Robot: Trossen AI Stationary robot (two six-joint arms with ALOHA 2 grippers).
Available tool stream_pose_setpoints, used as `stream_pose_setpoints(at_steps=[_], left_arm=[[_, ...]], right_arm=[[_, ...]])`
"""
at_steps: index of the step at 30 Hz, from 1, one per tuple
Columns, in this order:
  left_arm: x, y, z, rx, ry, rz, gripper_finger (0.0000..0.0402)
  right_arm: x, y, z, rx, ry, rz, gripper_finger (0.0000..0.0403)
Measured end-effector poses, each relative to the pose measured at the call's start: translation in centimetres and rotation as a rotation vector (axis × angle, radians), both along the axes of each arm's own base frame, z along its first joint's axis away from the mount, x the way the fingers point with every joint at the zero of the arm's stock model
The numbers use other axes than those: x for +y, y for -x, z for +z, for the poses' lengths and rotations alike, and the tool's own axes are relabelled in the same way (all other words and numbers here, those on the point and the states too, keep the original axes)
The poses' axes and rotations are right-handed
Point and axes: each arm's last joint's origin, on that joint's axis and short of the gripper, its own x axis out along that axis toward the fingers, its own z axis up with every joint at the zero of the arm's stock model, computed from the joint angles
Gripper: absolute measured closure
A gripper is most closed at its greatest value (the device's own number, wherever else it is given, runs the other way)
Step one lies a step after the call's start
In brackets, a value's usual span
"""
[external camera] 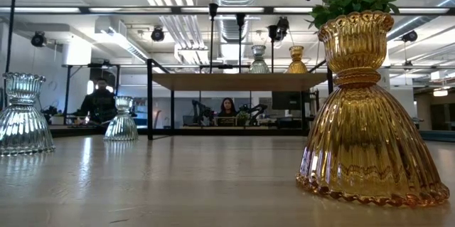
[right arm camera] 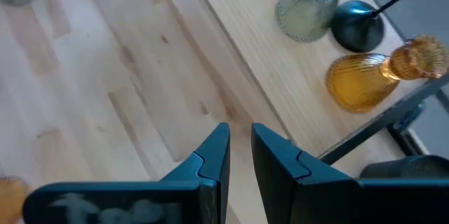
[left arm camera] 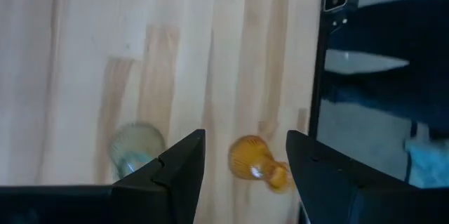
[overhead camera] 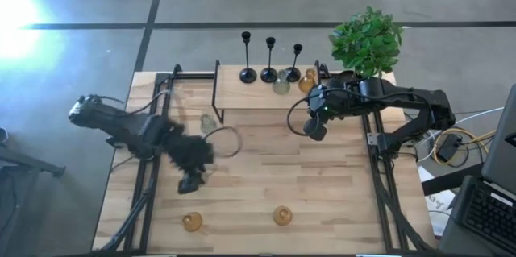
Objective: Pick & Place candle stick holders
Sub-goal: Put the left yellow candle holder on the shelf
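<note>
Three black candlesticks [overhead camera: 269, 70] stand by their round bases on a raised wooden shelf [overhead camera: 242, 92] at the table's far side. Beside them on the shelf stand a pale green glass holder [overhead camera: 280, 86] and an amber one [overhead camera: 307, 82]. Two more amber holders [overhead camera: 192, 222] [overhead camera: 282, 215] stand near the table's near edge, and a clear one [overhead camera: 208, 122] stands mid-table. My left gripper [overhead camera: 191, 180] is open and empty above the table; in its wrist view an amber holder [left arm camera: 256, 162] lies below the gap between its fingers [left arm camera: 245, 136]. My right gripper [overhead camera: 314, 130] is shut and empty just in front of the shelf [right arm camera: 240, 129].
A black pot with a leafy plant [overhead camera: 367, 41] stands at the shelf's right end. A thin cable loop [overhead camera: 227, 140] sticks out from my left arm above the table. Black frame rails [overhead camera: 375, 168] run along the table's left and right sides. People sit in the room beyond the table [external camera: 227, 109].
</note>
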Motion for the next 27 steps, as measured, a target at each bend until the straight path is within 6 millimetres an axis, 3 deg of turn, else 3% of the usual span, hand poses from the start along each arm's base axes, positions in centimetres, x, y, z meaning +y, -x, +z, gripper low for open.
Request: stream_pose_setpoints(at_steps=[5,10,17,27], left_arm=[[-2.6,3.1,0.1,0.028,0.035,0.175,0.0202],[-4.8,4.8,-1.9,0.096,0.023,0.232,0.0203],[-7.7,5.4,-5.9,0.115,0.052,0.183,0.0203],[-8.8,6.1,-9.8,0.120,0.090,0.141,0.0203]], right_arm=[[-0.1,-0.5,-1.2,0.013,0.016,0.009,0.0351],[-0.4,-1.2,-1.8,-0.023,0.038,0.032,0.0351],[-1.0,-1.3,-1.9,-0.026,0.042,0.015,0.0351],[-1.0,-1.2,-1.7,-0.030,0.041,0.023,0.0351]])
